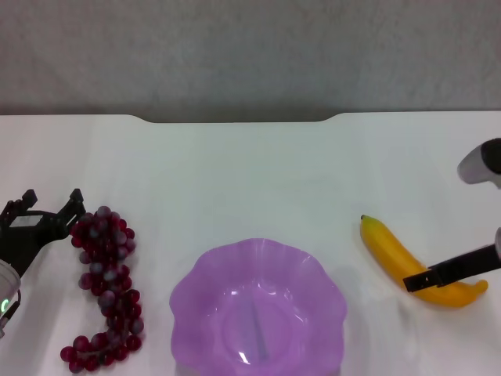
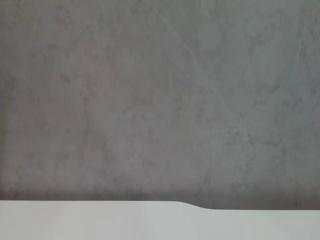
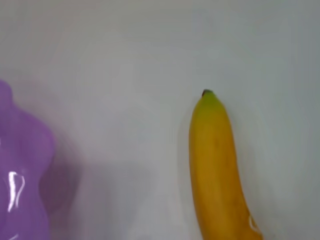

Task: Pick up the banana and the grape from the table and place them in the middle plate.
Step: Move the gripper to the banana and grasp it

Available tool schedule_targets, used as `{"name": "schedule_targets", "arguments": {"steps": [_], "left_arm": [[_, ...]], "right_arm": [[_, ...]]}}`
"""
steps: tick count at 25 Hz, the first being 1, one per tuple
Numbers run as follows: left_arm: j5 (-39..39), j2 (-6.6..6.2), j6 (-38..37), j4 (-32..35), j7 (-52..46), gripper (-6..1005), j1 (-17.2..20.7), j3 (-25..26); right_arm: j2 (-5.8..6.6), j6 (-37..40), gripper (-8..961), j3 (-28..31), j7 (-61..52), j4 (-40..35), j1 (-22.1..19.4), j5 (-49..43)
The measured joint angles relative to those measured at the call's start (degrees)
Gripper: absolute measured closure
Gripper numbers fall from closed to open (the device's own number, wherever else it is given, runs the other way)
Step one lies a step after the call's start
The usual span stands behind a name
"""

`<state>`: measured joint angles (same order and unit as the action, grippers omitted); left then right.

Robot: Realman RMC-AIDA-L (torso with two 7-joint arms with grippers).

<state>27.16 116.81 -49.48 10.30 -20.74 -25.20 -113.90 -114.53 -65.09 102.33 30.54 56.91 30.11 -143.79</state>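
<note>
I saw my right gripper (image 1: 438, 276) open above the banana (image 1: 395, 251) at lower right, the left gripper (image 1: 53, 210) spread beside the grapes (image 1: 106, 282) at lower left, the plate (image 1: 258, 309) between.

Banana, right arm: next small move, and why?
Probably lower the right tool and shut it on the banana and lift. One dark finger is already above its middle, and it lies on the table beside the empty middle plate.
</note>
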Motion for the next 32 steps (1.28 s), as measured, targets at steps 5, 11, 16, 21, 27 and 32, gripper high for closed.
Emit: {"name": "schedule_targets", "arguments": {"steps": [5,11,16,21,27,32], "left_arm": [[0.76,-0.01,0.00,-0.03,0.00,161,0.07,0.00],[0.79,0.04,0.00,-0.03,0.50,162,-0.01,0.00],[0.79,0.15,-0.08,0.24,0.75,162,-0.06,0.00],[0.79,0.21,-0.19,0.28,0.78,163,0.08,0.00],[0.79,0.26,-0.18,0.17,0.79,163,0.01,0.00],[0.79,0.27,-0.05,0.09,0.85,164,-0.16,0.00]], "right_arm": [[0.04,2.74,78,0.33,1.78,-4.47,2.25,-0.21],[0.03,4.99,78,0.36,4.13,-5.47,3.34,-0.29],[0.09,6.20,78,0.28,5.75,-7.13,3.97,-1.34],[-0.10,9.35,78,-0.33,7.69,-9.23,4.06,-1.18],[-0.34,12.19,77,-2.33,8.34,-10.31,4.22,-0.13],[-0.32,14.19,77,-6.86,8.46,-11.52,4.68,2.86]]}}
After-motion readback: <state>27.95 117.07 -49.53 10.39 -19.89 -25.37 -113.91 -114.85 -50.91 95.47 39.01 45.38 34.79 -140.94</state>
